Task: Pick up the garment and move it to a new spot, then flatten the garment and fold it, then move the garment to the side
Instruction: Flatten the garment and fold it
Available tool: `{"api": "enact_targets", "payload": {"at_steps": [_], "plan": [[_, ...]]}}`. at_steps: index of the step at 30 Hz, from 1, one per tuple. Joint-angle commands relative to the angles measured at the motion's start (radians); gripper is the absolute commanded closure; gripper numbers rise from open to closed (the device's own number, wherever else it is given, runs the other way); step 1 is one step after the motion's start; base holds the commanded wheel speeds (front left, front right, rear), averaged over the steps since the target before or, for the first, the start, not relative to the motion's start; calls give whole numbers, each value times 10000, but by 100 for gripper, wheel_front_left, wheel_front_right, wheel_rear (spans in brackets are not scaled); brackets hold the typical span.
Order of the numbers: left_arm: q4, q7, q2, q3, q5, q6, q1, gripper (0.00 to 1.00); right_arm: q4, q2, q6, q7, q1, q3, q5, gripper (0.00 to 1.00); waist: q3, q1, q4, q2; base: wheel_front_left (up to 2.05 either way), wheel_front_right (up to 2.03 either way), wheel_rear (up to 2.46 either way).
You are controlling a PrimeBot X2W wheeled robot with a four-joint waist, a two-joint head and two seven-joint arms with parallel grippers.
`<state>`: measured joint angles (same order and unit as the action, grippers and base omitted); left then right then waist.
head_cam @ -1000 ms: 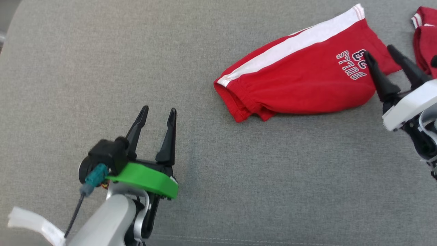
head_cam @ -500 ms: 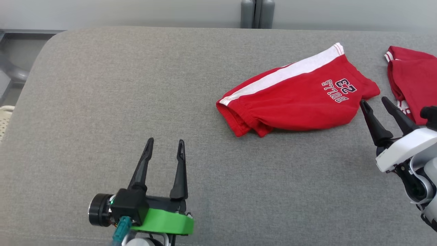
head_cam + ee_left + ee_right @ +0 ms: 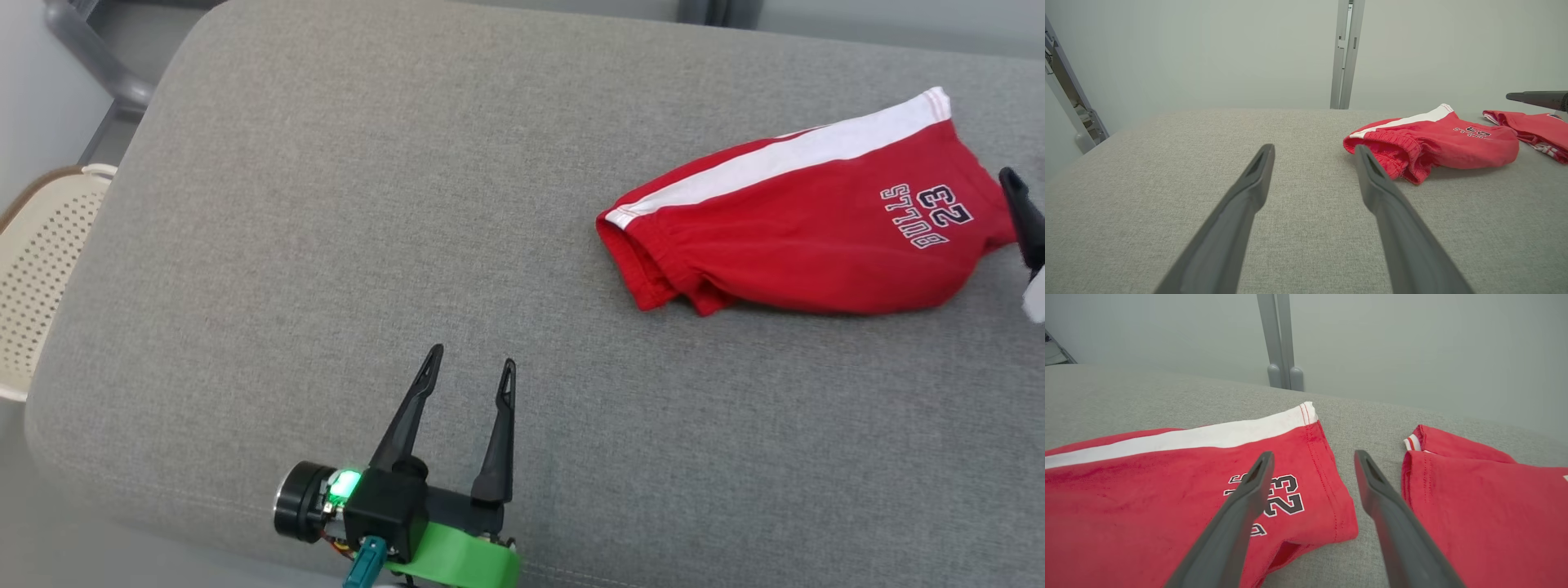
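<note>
- A red garment (image 3: pixel 808 237) with a white side stripe and the number 23 printed on it lies spread on a grey padded surface (image 3: pixel 367 204), toward the robot's right side.
- Its gathered waistband end points left and its hem end points right.
- The left gripper (image 3: pixel 472 357) sits near the front edge of the padded surface, well apart from the garment. Its two dark fingers are spread with nothing between them.
- In the left wrist view the garment lies ahead and to the right of the fingertips.
- The right gripper (image 3: pixel 1313 456) is also spread and empty. In its own wrist view, one finger crosses over the printed number. The other crosses the grey strip between the garment's hem and a second red piece of clothing (image 3: pixel 1486 506).
- Whether the right gripper touches the cloth cannot be told.
- A cream perforated object (image 3: pixel 41 253) stands beyond the surface's left edge.
- A grey post (image 3: pixel 1280 343) rises against the pale wall behind.
</note>
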<state>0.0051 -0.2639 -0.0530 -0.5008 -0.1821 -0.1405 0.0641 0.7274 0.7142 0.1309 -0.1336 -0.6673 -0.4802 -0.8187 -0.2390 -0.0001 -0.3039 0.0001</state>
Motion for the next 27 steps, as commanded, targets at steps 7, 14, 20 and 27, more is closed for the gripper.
{"api": "enact_targets", "payload": {"at_steps": [7,14,20,27], "plan": [[-35,0,24,-632,-372,-12,694,0,802,680,-7,1611,-1393,-351,428,0,-1327,1,-859,-1,0,0,0],[-39,0,26,-1027,-527,-144,1121,0,1112,929,-8,2408,-2064,-570,309,0,-1830,1,-1019,-1,0,0,0],[62,0,24,-1230,-587,-218,1377,0,1577,876,-8,3030,-2201,-768,90,2,-2031,1,-1059,-1,0,0,0],[255,0,20,-1136,-429,-185,1394,0,1315,500,-2,3035,-1908,-1076,-484,100,-1677,1,-604,-1,0,0,0]]}}
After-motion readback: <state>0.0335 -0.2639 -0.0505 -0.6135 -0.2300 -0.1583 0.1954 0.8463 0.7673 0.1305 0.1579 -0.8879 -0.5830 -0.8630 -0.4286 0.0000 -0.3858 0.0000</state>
